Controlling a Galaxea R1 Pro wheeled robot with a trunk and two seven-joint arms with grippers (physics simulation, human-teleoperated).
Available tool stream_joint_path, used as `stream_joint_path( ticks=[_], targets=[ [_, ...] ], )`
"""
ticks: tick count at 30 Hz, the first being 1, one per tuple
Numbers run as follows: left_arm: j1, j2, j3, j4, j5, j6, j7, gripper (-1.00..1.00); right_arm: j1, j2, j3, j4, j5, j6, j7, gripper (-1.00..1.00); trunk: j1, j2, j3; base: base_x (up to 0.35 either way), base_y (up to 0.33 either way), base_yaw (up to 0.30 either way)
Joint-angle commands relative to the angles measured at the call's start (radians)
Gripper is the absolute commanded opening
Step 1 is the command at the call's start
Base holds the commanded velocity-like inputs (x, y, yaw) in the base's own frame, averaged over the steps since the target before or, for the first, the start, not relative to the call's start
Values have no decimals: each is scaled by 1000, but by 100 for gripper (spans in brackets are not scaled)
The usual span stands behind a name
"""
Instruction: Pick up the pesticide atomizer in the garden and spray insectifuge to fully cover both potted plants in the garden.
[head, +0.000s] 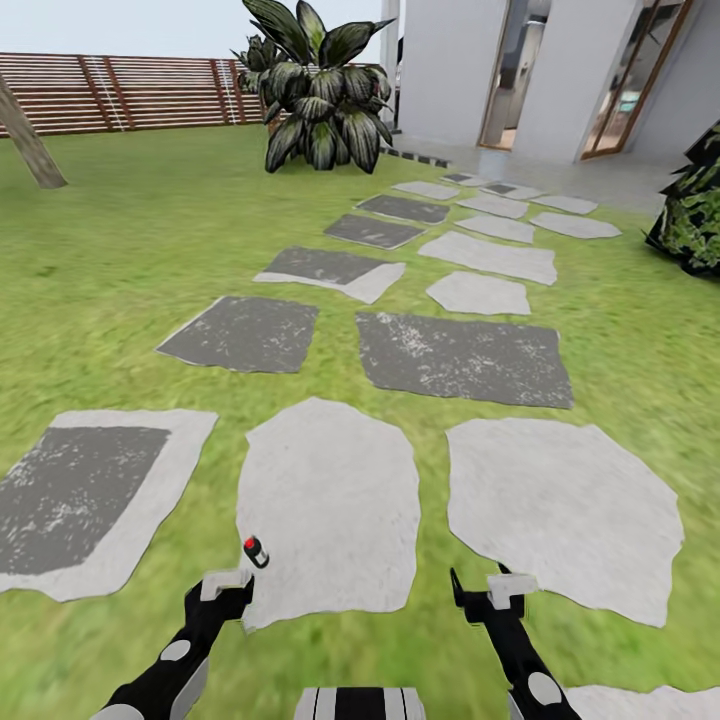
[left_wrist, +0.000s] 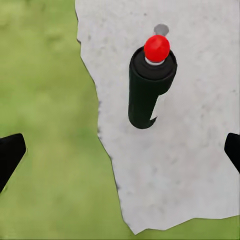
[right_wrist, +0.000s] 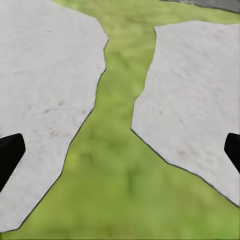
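left wrist view: atomizer (left_wrist: 148, 87) base hidden | left gripper's fingers (left_wrist: 10, 155) wide, cropped

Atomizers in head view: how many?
1. The pesticide atomizer, dark with a red cap, stands on a pale stepping stone near its edge, just ahead of the left gripper. None elsewhere visible.

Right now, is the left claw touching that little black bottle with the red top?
Apart. The left wrist view shows the left gripper fingertips spread wide, with bare stone between them and the bottle.
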Motion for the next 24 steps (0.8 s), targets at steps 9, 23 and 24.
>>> stream_joint_path(
  ticks=[9, 23, 24],
  targets=[
    [0, -1, 0, 1, 2, -5, 0, 100, 0, 0, -1, 0, 8, -2, 0, 100, 0, 0, -1, 213, -49, 0],
    [1, -1, 0, -1, 4, -11, 0, 100, 0, 0, -1, 0, 8, -2, 0, 100, 0, 0, -1, 58, -14, 0],
    [1, -1, 0, -1, 4, -14, 0, 100, 0, 0, -1, 0, 8, -2, 0, 100, 0, 0, -1, 0, 0, 0]
  ],
)
